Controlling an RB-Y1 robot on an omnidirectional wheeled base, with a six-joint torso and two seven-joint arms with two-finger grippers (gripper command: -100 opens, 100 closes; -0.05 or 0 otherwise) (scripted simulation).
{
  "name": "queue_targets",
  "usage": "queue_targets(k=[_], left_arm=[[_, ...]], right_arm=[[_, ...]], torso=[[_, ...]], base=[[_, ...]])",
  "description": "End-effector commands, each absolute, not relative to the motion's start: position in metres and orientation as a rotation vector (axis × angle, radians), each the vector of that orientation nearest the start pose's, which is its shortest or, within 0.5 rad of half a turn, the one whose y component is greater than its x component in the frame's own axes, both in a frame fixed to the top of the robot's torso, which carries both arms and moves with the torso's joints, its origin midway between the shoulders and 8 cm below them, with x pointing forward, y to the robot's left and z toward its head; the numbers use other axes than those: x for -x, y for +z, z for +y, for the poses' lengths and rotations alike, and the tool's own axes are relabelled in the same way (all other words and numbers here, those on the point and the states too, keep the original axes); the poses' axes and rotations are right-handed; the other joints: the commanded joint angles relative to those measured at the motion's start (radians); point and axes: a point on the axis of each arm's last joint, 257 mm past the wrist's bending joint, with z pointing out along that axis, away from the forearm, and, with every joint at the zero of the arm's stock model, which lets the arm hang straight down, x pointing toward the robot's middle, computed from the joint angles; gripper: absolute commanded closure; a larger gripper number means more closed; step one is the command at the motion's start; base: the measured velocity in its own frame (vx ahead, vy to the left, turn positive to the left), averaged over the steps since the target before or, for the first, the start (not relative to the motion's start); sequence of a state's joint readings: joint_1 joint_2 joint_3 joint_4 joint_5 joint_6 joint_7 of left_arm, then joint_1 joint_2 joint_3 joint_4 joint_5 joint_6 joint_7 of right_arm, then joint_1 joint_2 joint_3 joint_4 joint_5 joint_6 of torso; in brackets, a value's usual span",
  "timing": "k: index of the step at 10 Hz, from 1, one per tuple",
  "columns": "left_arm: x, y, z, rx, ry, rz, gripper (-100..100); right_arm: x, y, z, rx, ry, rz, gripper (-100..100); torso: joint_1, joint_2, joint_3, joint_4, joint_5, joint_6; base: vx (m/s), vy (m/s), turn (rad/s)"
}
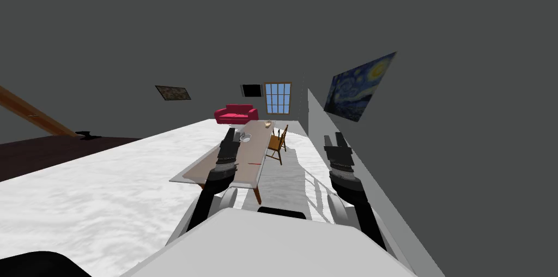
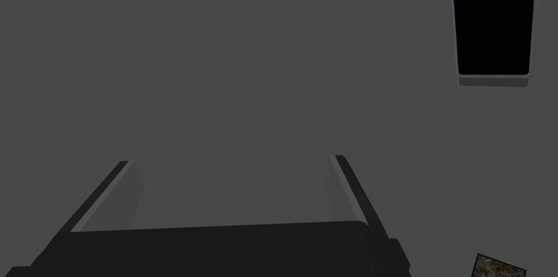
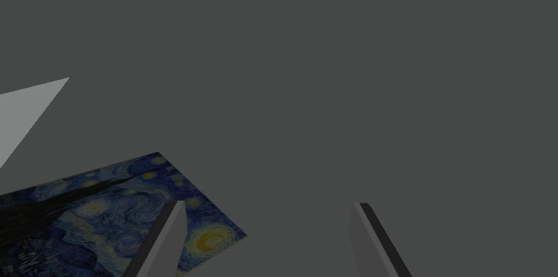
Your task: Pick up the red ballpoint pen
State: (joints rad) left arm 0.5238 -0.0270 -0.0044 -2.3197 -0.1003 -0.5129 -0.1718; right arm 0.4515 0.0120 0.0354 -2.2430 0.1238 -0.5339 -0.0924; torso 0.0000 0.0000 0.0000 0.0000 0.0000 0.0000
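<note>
Left fingers (image 2: pixel 114 197) and right fingers (image 3: pixel 166 241) spread empty, red pen (image 1: pixel 254 163) on table (image 1: pixel 196 170), chair (image 1: pixel 278 143) beside

pen (image 1: pixel 254 163): red sliver, details too small to tell
table (image 1: pixel 192 173): strip of top hidden behind left arm (image 1: pixel 219 173)

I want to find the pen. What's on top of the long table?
On the table lie a thin red pen, a pale bowl and a small tan thing at the far end. My left arm covers a strip of the top, hiding that part.
</note>
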Motion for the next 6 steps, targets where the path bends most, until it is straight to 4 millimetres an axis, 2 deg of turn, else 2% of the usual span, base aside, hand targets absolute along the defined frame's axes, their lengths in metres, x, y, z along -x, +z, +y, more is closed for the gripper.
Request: queue_targets(k=[1, 3, 6], left_arm=[[-0.339, 0.030, 0.267, 0.517, -1.087, 0.699, -100], [-0.349, 0.016, 0.266, 0.523, -1.100, 0.757, -100], [-0.372, -0.019, 0.270, 0.582, -1.117, 0.864, -100]], right_arm=[[-0.353, 0.029, -0.247, -0.593, 1.374, 0.629, 0], [-0.353, 0.029, -0.247, -0.593, 1.375, 0.629, 0], [-0.353, 0.029, -0.247, -0.593, 1.375, 0.629, 0]], torso=[[0.000, 0.000, 0.000, 0.000, 0.000, 0.000], [-0.002, 0.000, 0.000, 0.000, 0.000, 0.000], [-0.004, -0.001, 0.000, 0.000, -0.001, 0.000]], base=[[0.002, -0.017, -0.030], [0.004, -0.038, -0.043], [0.008, -0.068, -0.071]])
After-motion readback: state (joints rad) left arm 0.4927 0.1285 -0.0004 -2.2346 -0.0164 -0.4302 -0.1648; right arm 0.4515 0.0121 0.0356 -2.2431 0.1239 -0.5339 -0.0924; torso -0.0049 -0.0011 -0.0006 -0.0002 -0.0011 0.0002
